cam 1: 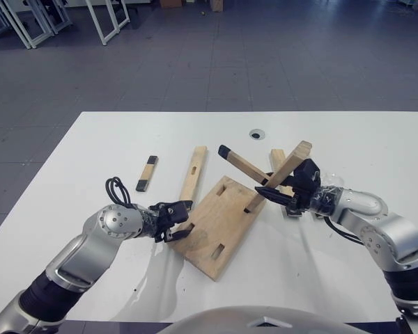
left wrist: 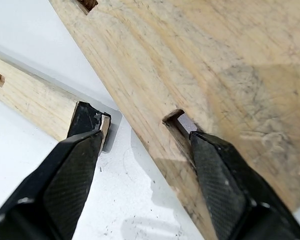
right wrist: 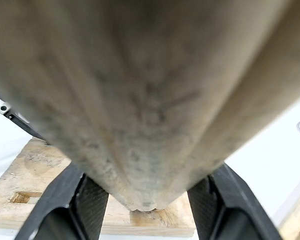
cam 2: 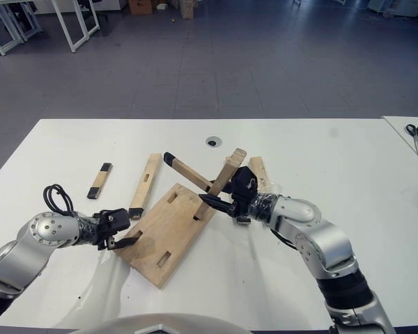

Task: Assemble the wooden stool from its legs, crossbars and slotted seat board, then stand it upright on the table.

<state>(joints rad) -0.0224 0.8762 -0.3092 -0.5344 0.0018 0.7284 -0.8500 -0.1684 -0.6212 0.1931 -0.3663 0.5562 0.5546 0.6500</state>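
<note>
Right gripper [cam 1: 279, 195] clamped on leg [cam 1: 296, 158]; leg tilted, lower end at slot in seat board [cam 1: 210, 229]. Left gripper [cam 1: 178, 221] fingers apart, straddling board edge. Board flat on table [cam 1: 362, 139].

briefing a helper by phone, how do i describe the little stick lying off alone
On the white table, look to the robot's left of the slotted seat board, past the long leg lying flat. The short stick lies alone there; it is the shortest piece, with both ends black.
</note>
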